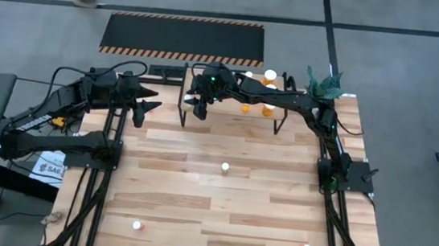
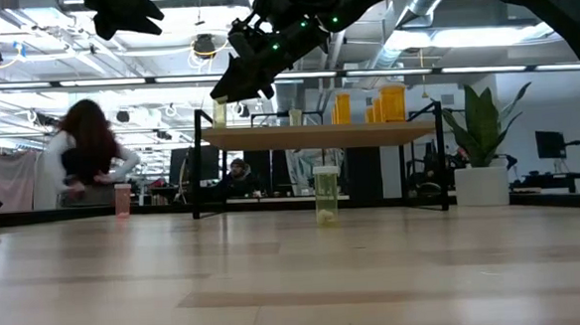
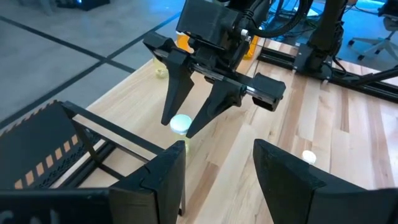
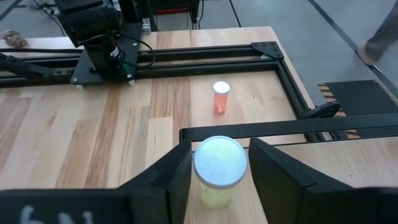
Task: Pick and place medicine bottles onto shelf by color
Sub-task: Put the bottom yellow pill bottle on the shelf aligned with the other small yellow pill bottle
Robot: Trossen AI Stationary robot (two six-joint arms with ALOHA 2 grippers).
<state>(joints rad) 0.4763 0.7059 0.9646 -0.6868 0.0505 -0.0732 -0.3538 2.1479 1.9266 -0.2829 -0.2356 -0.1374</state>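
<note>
Yellow-green bottle (image 4: 217,177) sits between right hand's (image 4: 214,171) spread fingers on shelf (image 4: 323,158).

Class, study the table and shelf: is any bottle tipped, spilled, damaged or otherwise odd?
Nothing stands out. The orange bottles on the shelf stand upright, as does the yellow-green bottle on the table. No spill or damage shows.

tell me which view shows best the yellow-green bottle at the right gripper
The right wrist view: the yellow-green bottle shows large, between the right gripper fingers. The left wrist view shows mostly its cap, the low view a small sliver, the high view a bit of its cap.
</note>
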